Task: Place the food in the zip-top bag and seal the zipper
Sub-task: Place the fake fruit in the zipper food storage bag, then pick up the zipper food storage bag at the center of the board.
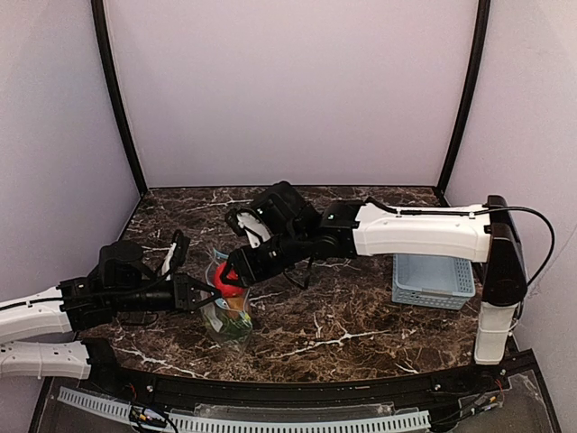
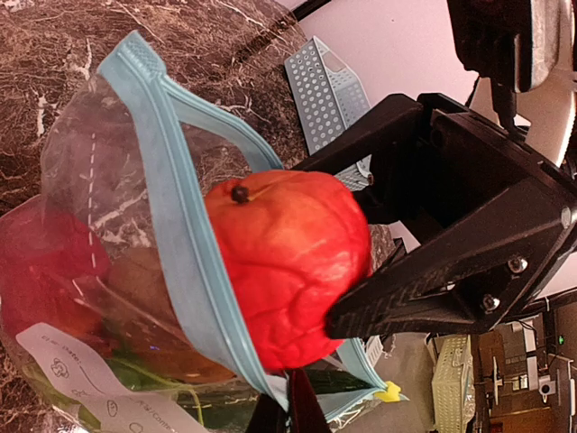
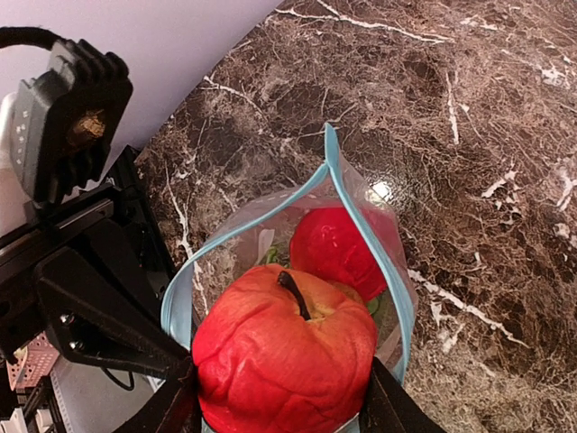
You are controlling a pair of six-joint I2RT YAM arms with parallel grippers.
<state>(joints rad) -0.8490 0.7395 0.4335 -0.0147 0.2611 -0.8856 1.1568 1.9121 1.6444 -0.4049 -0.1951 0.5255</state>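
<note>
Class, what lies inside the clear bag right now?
A red fruit, a brown-orange one and a green piece show inside the bag. The apple at its mouth covers whatever lies directly under it.

Two arms: the left arm (image 1: 54, 311) at the lower left of the top view, the right arm (image 1: 424, 230) coming in from the right. Two grippers, the left gripper (image 1: 210, 293) and the right gripper (image 3: 281, 410). One zip-top bag (image 2: 90, 171), with one zipper (image 2: 180, 244). One red fruit (image 3: 284, 347) fills the lower middle of the right wrist view and a second red fruit (image 3: 338, 248) lies just above it: two in all. One brown-orange fruit (image 2: 135, 280) and one green clump (image 1: 237, 327) show through the plastic; its grapes cannot be counted. One light-blue basket (image 1: 433, 280) at the right.
</note>
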